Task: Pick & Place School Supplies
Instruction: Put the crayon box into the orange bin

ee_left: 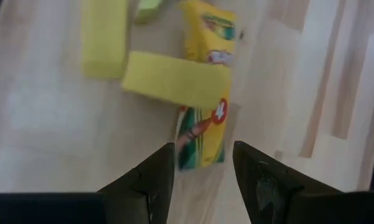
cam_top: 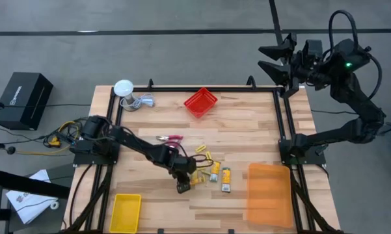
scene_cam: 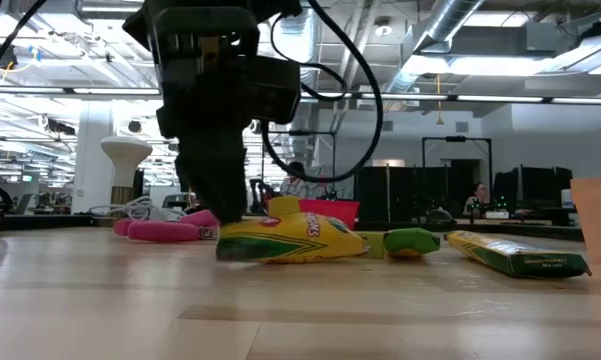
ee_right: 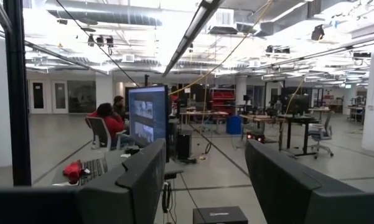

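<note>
The school supplies lie mid-table: a yellow crayon box (cam_top: 196, 177) (ee_left: 202, 124) (scene_cam: 290, 238), two more boxes (cam_top: 226, 179), small yellow pieces (cam_top: 203, 151) and pink-handled scissors (cam_top: 170, 138). One yellow piece (ee_left: 174, 78) lies across the crayon box. My left gripper (cam_top: 182, 186) (ee_left: 202, 152) (scene_cam: 225, 215) is open and slants down close above the table. The near end of that box shows in the gap just ahead of its fingertips. My right gripper (cam_top: 273, 58) (ee_right: 202, 180) is open, raised beyond the table's far right corner, with nothing between its fingers.
A red bin (cam_top: 200, 102) stands at the far middle, a yellow bin (cam_top: 125, 211) at the near left and an orange bin (cam_top: 269, 194) at the near right. A white round object with a cable (cam_top: 125, 88) sits at the far left.
</note>
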You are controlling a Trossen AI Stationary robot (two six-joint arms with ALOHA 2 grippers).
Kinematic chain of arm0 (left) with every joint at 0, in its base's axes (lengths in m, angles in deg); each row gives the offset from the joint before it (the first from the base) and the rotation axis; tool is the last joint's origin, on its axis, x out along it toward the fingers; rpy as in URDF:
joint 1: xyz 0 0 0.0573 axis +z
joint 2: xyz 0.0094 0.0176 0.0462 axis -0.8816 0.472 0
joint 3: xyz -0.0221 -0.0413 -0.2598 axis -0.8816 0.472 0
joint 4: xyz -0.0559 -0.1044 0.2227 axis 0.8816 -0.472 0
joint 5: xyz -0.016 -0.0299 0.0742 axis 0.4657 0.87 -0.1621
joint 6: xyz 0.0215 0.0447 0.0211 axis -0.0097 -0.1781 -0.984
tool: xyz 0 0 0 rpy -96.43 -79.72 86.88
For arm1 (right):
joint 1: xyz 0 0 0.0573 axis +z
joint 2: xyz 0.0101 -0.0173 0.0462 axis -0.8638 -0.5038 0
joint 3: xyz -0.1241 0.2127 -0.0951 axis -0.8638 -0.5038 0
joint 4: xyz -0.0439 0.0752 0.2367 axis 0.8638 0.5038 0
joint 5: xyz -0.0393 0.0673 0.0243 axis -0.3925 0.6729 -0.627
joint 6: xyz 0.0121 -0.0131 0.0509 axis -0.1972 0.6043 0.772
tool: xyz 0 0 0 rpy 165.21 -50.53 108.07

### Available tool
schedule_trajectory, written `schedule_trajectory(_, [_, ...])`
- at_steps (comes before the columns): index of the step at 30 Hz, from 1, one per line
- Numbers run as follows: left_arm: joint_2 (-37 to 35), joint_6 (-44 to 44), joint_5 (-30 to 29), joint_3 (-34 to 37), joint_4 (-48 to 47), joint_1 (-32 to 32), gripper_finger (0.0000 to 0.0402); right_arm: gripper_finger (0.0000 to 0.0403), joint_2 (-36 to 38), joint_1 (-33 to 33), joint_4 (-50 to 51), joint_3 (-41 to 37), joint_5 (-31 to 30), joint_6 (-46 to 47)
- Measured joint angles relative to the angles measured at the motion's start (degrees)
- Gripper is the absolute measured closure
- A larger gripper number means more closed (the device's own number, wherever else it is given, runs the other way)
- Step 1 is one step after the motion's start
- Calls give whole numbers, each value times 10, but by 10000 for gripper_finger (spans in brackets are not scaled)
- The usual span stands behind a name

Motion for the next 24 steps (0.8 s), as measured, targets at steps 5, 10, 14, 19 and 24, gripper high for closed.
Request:
schedule_trajectory(5, [0,2,-3,0,5,-7,242,191,4,0,-1,0,0,0])
schedule_trajectory(10, [5,24,-6,0,28,-6,242,191,6,0,-2,0,8,0])
schedule_trajectory(14, [13,38,-6,-1,42,-6,242,191,5,0,-1,0,15,0])
schedule_trajectory(19, [48,58,21,-1,63,-6,242,191,5,0,-2,0,15,0])
schedule_trajectory(24, [80,75,45,-3,121,-8,248,191,5,0,-1,0,15,0])
